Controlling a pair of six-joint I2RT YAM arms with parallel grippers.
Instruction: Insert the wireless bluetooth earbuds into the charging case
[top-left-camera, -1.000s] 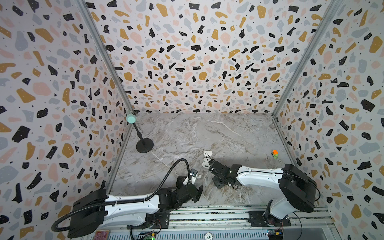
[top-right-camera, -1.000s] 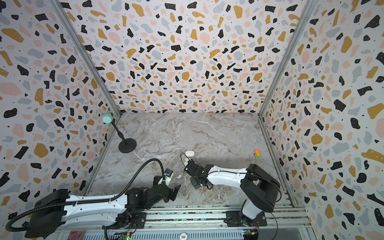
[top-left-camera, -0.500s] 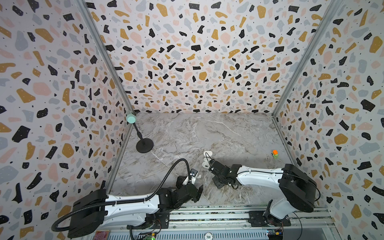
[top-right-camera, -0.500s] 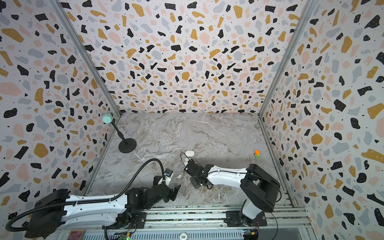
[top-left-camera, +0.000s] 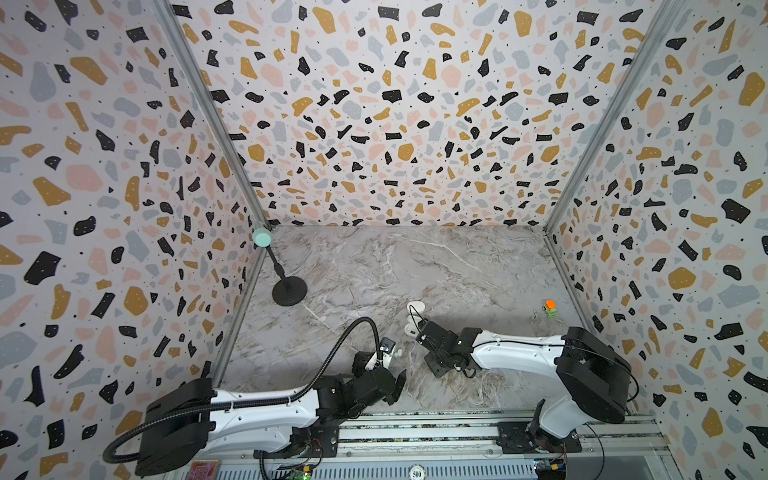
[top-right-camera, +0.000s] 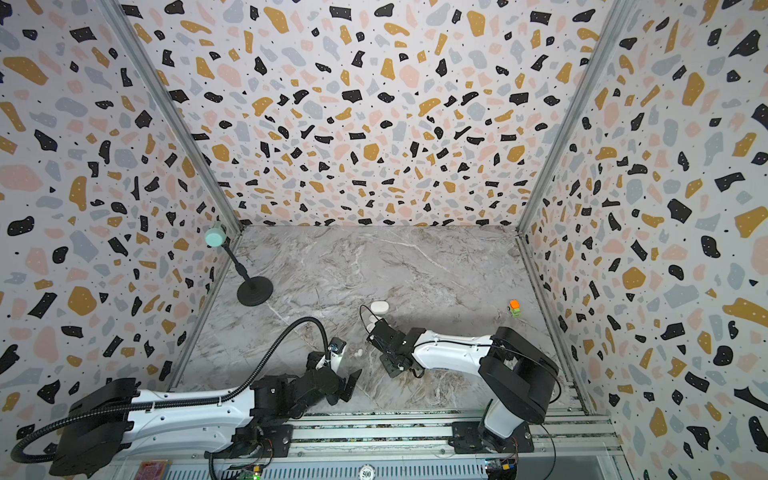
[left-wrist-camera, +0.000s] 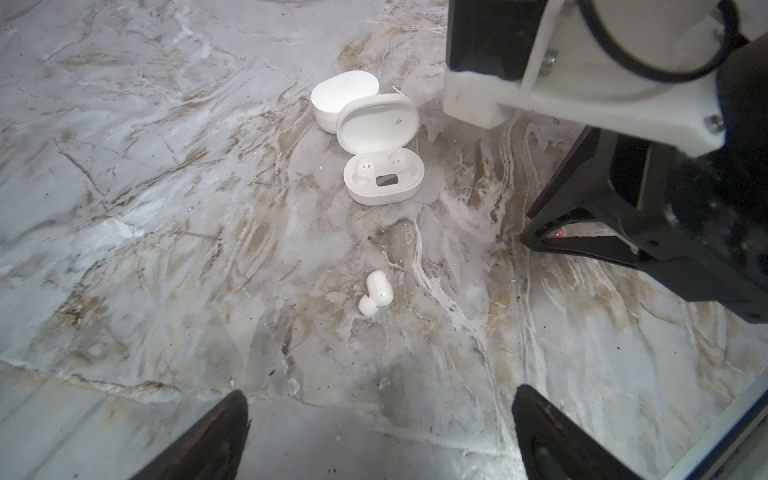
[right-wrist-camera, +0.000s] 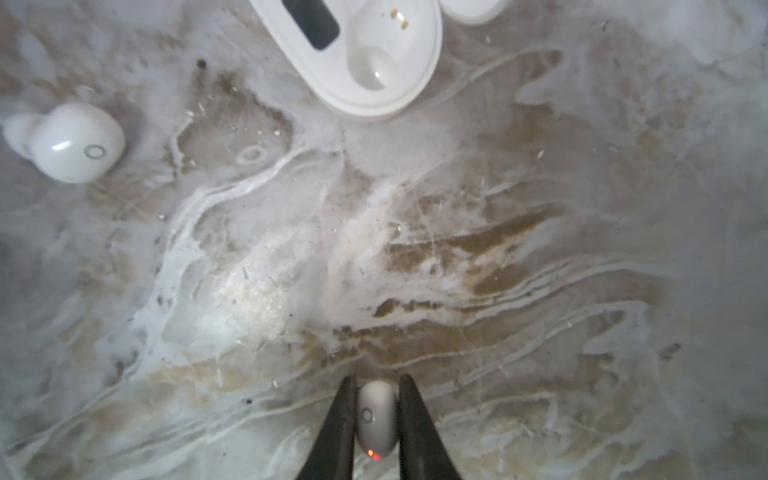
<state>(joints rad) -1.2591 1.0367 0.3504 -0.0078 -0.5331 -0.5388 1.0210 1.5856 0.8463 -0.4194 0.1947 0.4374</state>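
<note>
Nothing visible has moved since a second ago: over the marble table (top-left-camera: 374, 266) the left hand (left-wrist-camera: 380, 401) still waits with its fingers wide apart and holds nothing, and the right hand (right-wrist-camera: 376, 384) stays clamped on one white earbud (right-wrist-camera: 376, 415). An open charging case (left-wrist-camera: 384, 180) with both sockets empty lies just beside a closed case (left-wrist-camera: 340, 95). A second earbud (left-wrist-camera: 375, 293) lies on the table between the open case and the left hand.

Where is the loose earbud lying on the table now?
In the left wrist view the loose earbud lies on the table, between the open case and the left gripper, touching neither.
</note>
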